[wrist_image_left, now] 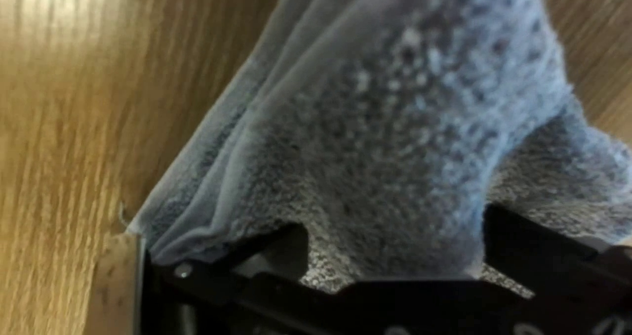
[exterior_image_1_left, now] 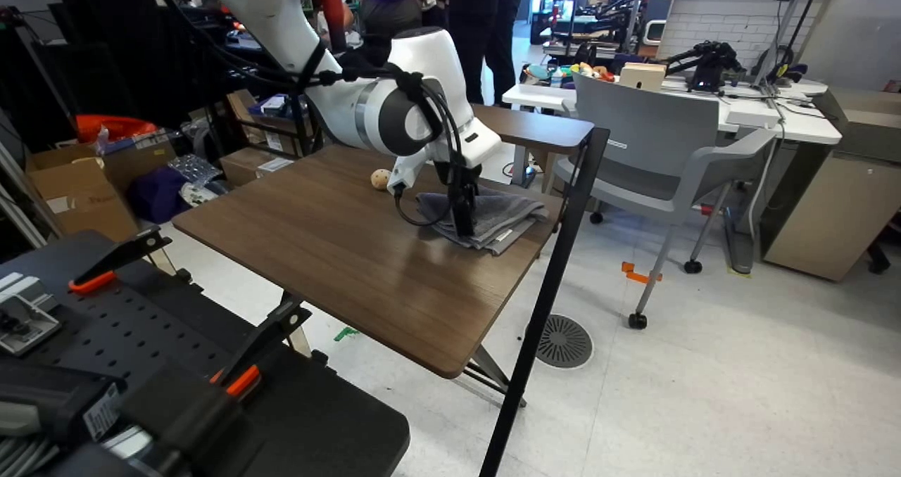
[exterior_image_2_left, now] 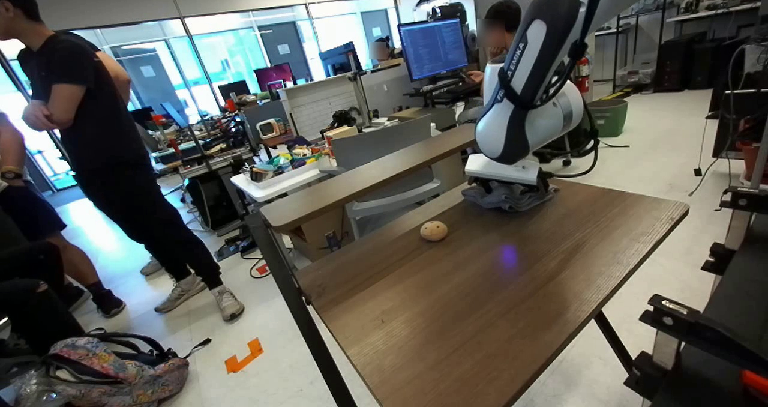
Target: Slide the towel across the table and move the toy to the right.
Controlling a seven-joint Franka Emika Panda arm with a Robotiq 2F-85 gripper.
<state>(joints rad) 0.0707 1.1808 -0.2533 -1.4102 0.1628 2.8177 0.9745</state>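
- Presently: towel [exterior_image_1_left: 507, 213], grey, folded, rumpled, on the table [exterior_image_2_left: 480, 299]; gripper [wrist_image_left: 382, 246] astride it, jaws wide apart, cloth humped up between.
- Handling, as judged: catch every layer when closing, then drag low and level lest the folds shear.
- Toy [exterior_image_2_left: 434, 231]: tan, speckled, near the towel; allow clearance.
- Towel's tag [exterior_image_1_left: 504, 236]: white, too small to read.
- Arm [exterior_image_2_left: 540, 41]: lettering [exterior_image_2_left: 517, 56] reads "EMIKA"; adjoining letters unclear.

1 grey chair [exterior_image_1_left: 644, 139] stands nr wht desk [exterior_image_1_left: 809, 126].
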